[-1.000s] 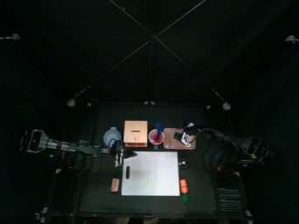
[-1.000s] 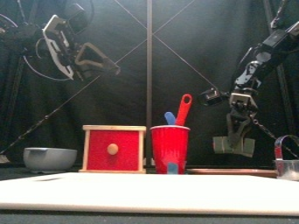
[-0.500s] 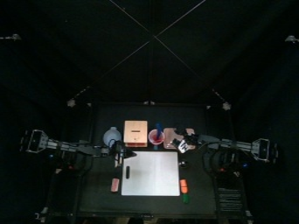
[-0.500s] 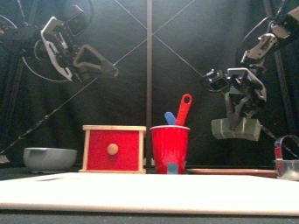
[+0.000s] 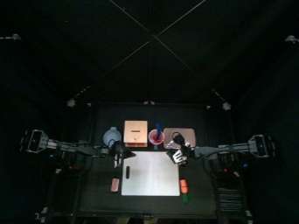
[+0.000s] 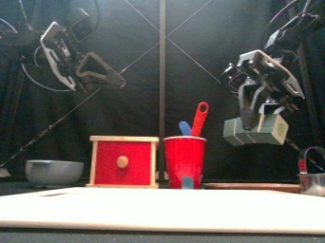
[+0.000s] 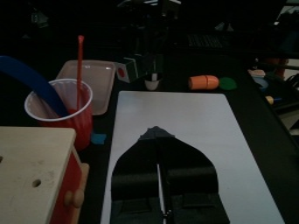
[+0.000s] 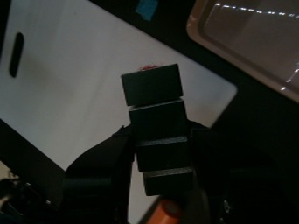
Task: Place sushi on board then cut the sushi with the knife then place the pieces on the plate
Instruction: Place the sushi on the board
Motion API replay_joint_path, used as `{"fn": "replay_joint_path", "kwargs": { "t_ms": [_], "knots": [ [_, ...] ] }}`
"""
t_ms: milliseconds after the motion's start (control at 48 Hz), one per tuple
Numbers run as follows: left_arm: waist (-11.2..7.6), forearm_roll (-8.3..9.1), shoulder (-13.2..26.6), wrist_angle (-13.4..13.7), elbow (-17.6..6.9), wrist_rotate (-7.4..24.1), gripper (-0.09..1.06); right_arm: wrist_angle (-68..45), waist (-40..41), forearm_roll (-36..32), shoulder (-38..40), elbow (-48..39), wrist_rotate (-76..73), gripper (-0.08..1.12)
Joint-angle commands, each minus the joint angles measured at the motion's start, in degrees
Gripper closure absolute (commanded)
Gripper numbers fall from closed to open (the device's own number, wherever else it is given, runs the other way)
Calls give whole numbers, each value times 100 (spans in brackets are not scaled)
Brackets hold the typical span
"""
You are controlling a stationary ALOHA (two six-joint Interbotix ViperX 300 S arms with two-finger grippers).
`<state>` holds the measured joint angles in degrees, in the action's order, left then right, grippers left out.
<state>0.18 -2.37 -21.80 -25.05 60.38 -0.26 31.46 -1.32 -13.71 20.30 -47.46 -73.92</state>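
Note:
My right gripper (image 8: pixel 158 131) is shut on the dark green sushi roll (image 8: pixel 156 109), which stands up between the jaws as a stack of blocks. It hangs in the air over the far right corner of the white cutting board (image 5: pixel 149 175), just in front of the pink tray (image 5: pixel 184 135). From the front, the roll (image 6: pixel 254 130) shows high at the right. The red cup (image 6: pixel 184 161) holds the blue knife (image 7: pixel 30 79) and the red knife (image 6: pixel 199 116). My left gripper (image 7: pixel 156 133) is shut and empty above the board's far left part (image 7: pixel 176 122).
The wooden box (image 5: pixel 136 132) with its red drawer front (image 6: pixel 124 161) stands behind the board beside the cup. A blue-grey bowl (image 5: pixel 112 136) sits at the far left. Orange toys (image 5: pixel 114 183) (image 5: pixel 186 185) and a green one (image 5: pixel 186 195) flank the board. A metal cutter (image 6: pixel 313 173) is at the right.
The right arm has carried the sushi roll left from over the tray's right side to the board's far right corner. The left arm has barely moved.

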Motion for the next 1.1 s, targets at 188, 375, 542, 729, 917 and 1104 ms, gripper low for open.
{"fn": "replay_joint_path", "kwargs": {
  "t_ms": [188,375,542,729,917,1104],
  "knots": [
    [0,-9,-158,-18,0,9,98,149,-703,-1380,-536,475,-2294,50],
    [0,-9,-237,-18,70,0,98,729,-1063,-1802,-984,984,-3393,50],
    [0,-9,-299,-9,123,9,98,1301,-1239,-1731,-1424,1538,-3876,50],
    [0,-9,-334,-18,132,9,98,1600,-1274,-1327,-1995,2109,-4069,50],
    [0,-9,-343,-9,149,9,98,1696,-1336,-1028,-2522,2575,-4324,50],
    [9,0,-343,-9,167,26,98,1995,-1362,-782,-2979,2979,-4377,50]
  ]
}}
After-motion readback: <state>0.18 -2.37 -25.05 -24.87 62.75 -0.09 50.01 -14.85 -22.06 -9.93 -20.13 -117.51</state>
